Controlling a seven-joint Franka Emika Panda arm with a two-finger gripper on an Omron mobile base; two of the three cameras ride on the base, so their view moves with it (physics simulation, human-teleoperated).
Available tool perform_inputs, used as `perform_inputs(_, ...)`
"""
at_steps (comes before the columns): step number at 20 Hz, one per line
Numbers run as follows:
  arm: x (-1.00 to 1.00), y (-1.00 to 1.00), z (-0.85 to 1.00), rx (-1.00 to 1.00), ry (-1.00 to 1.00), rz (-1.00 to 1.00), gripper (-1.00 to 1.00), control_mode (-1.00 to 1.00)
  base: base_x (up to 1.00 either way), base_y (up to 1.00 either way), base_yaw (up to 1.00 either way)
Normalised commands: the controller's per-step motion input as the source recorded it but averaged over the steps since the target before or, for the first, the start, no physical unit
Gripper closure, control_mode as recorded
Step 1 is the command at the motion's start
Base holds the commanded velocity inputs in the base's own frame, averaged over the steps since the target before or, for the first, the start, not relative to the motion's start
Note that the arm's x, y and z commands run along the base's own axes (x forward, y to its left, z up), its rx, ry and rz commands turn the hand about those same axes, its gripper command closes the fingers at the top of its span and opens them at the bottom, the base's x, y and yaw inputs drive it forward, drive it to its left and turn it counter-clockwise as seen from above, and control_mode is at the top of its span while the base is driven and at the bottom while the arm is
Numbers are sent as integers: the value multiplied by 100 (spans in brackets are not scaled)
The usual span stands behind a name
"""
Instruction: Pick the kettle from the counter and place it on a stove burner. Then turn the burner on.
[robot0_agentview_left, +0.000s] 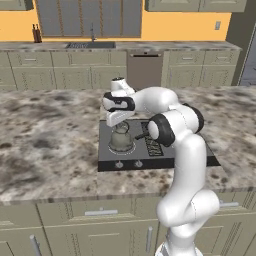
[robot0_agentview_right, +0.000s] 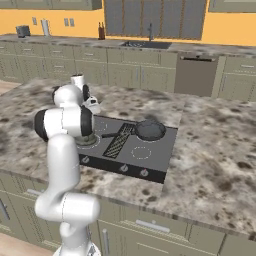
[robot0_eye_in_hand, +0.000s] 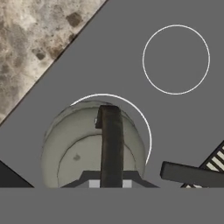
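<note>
Kettle (robot0_agentview_left: 121, 139) sits on the front-left burner (robot0_eye_in_hand: 148, 131) of the cooktop (robot0_agentview_left: 150, 161), inside the white ring, close to the cooktop's left edge where the mottled bench (robot0_agentview_left: 45, 140) begins. Claw (robot0_agentview_left: 116, 118) is closed on its arched handle (robot0_eye_in_hand: 111, 144) right above it. Pan (robot0_agentview_right: 149, 130) sits well apart on the far side, and a free ring (robot0_eye_in_hand: 176, 59) lies just beside.
</note>
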Motion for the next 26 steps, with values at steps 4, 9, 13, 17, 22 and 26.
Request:
perform_inputs(4,-4,-5,0,0,0,0,100,-100,0,0,0)
perform_inputs(9,-6,-13,0,0,0,0,100,-100,0,0,0)
perform_inputs(13,0,0,0,0,0,0,100,-100,0,0,0)
perform_inputs(17,0,0,0,0,-3,0,-100,-100,0,0,0)
perform_inputs(22,0,0,0,0,-5,0,-100,-100,0,0,0)
perform_inputs(26,-1,0,18,0,-5,-1,-100,-100,0,0,0)
